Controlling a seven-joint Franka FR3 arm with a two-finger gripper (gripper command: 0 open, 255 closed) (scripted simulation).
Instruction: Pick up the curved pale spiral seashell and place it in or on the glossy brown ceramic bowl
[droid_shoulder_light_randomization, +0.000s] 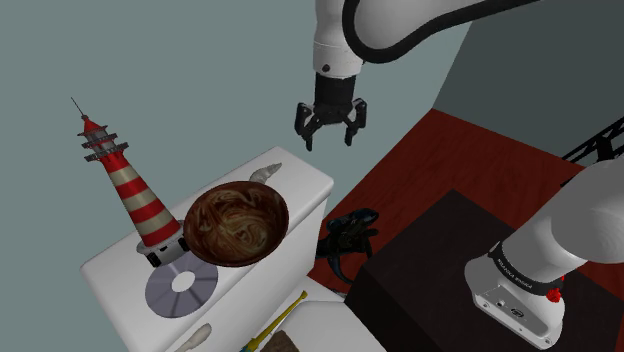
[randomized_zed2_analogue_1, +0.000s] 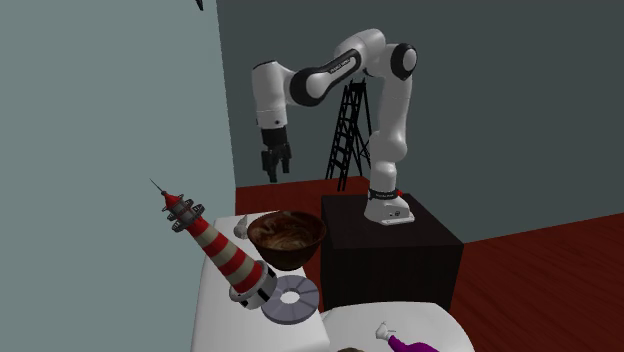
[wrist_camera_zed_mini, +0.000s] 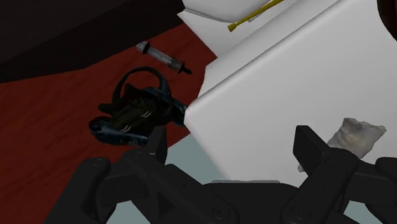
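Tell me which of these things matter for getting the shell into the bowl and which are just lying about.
Job: seashell, brown bowl, open gripper.
Lying about: striped lighthouse, grey disc, yellow-handled tool, dark gadget on the floor, ladder.

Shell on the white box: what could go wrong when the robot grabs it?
The shell lies near the white box's far edge, so a clumsy touch from the open gripper might knock it off. The bowl sits right beside it, so the gripper could bump that too.
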